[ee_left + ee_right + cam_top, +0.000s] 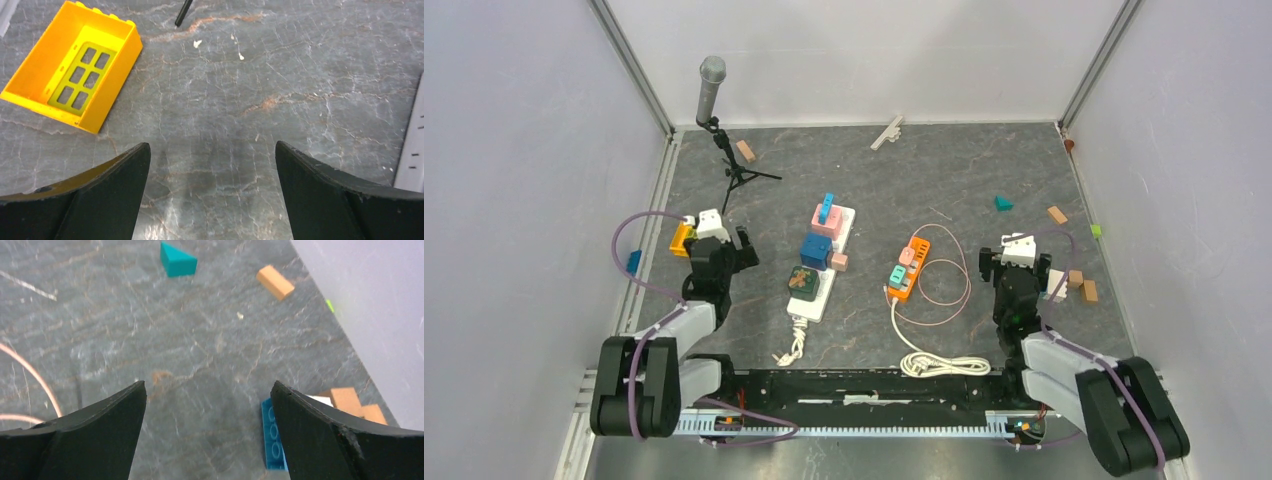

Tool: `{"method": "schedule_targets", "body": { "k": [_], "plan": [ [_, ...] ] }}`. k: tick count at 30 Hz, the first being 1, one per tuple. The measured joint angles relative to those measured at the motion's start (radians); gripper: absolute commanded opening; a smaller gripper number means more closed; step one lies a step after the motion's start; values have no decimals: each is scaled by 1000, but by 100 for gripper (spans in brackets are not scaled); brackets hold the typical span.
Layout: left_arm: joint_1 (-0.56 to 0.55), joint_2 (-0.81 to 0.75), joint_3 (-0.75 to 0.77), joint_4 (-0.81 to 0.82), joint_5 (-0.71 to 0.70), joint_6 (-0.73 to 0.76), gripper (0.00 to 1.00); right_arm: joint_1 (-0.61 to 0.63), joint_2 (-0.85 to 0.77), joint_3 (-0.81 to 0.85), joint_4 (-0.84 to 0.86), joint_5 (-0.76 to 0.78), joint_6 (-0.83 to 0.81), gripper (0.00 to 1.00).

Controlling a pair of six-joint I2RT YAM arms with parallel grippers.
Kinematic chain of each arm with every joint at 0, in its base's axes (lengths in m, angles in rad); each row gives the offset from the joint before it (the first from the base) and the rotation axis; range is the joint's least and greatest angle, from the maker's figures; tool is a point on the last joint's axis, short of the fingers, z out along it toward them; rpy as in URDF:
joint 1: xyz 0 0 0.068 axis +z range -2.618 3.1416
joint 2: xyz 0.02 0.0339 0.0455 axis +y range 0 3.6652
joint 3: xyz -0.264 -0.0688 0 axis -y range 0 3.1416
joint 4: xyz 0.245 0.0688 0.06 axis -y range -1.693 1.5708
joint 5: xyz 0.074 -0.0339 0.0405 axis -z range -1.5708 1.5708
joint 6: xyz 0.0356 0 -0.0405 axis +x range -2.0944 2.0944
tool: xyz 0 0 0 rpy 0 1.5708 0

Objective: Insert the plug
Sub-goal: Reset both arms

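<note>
A white power strip lies mid-table and carries a light blue plug, a dark blue cube adapter and a dark green adapter. Its white cable end lies bundled at its near end. An orange power strip lies to its right; its white cable runs to a bundled end near the rail. My left gripper is open and empty over bare table, left of the white strip. My right gripper is open and empty, right of the orange strip.
A yellow window brick lies ahead-left of my left gripper. A microphone on a tripod stands at the back left. A thin pink cable loop, a teal wedge, tan blocks and a blue brick lie around my right gripper.
</note>
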Motion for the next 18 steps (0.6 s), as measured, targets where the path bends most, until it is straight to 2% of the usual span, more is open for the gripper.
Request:
{"method": "schedule_targets", "body": {
  "k": [7, 10, 12, 14, 18],
  "plan": [
    [0, 135, -2, 203, -21, 63, 100, -10, 229, 2, 449, 19, -118, 98],
    [0, 189, 35, 218, -13, 81, 100, -30, 383, 6, 674, -2, -148, 98],
    [0, 216, 66, 217, 24, 99, 100, -39, 456, 6, 721, -33, -166, 98],
    [0, 235, 85, 245, 77, 113, 100, -40, 451, 2, 740, -60, -178, 98],
    [-2, 267, -16, 492, 100, 115, 100, -40, 444, 3, 797, -66, -183, 98]
  ]
}}
